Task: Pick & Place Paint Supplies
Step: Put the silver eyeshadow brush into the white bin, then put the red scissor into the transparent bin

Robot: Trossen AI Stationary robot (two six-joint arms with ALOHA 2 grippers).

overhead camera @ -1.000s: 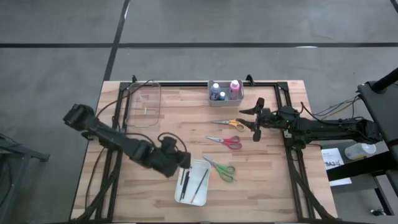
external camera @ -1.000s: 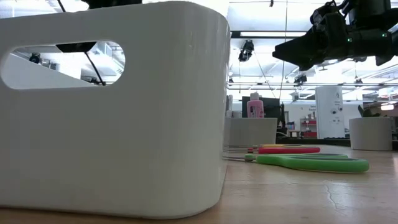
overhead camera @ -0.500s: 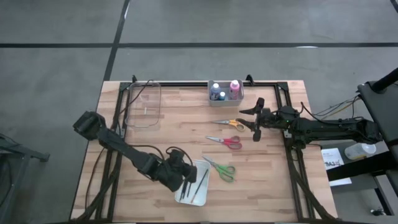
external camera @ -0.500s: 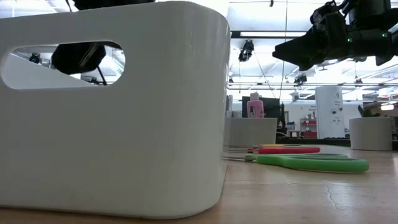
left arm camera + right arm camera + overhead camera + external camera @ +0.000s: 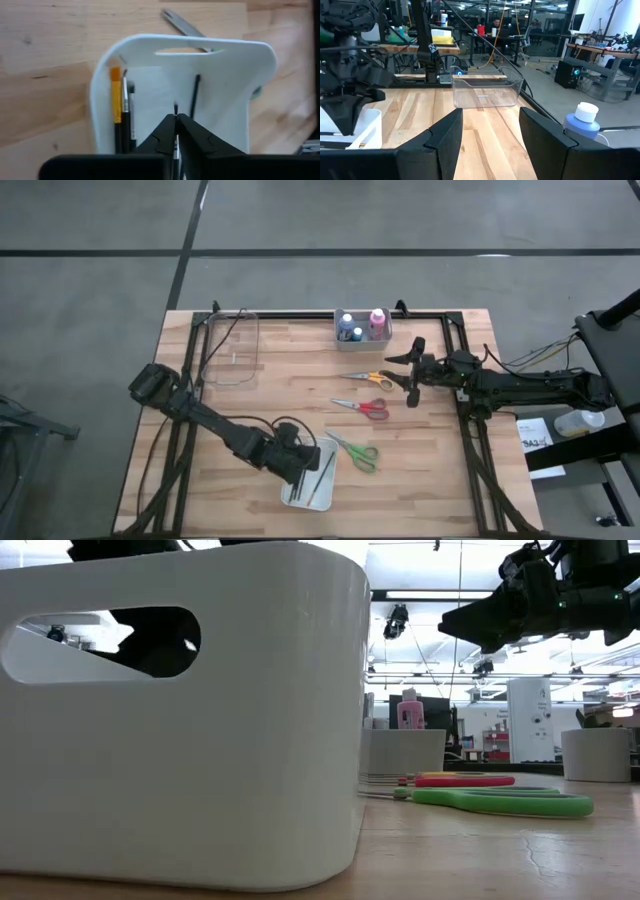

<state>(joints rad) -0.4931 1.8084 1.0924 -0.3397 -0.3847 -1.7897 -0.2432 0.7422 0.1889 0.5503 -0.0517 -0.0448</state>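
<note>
Clear plastic bin (image 5: 232, 350): far left of the wooden table (image 5: 290, 395); no contents can be made out in it.

Left gripper (image 5: 175, 120): hangs over the white bin (image 5: 309, 478) at the near edge, fingers all but pinched together on a thin dark brush (image 5: 175, 111). The brush's tip shows just past the fingertips; whether the grip is firm or starting to loosen cannot be told.

White bin, contents: brushes (image 5: 123, 114) lying along one wall, one with an orange band, and a single dark brush (image 5: 194, 97) apart from them. The single one lies at a slant, the others lengthwise, parallel to the bin's long sides; the held brush points the same way.

Risk: if let go while high or tilted, the brush may strike the rim and roll onto the table, or land crosswise over the others.

Green-handled scissors (image 5: 355, 450): just beside the white bin, blades toward it, long axis diagonal.

Red-handled scissors (image 5: 364, 407): mid-table, blades pointing left.

Orange-handled scissors (image 5: 370, 379): farther back, blades pointing left.

Grey caddy (image 5: 362, 327): back edge, holding a pink bottle (image 5: 377, 320) and white-capped blue bottles (image 5: 350, 327) upright.

Right gripper (image 5: 409, 373): just right of the orange handles, fingers spread, holding nothing.
</note>
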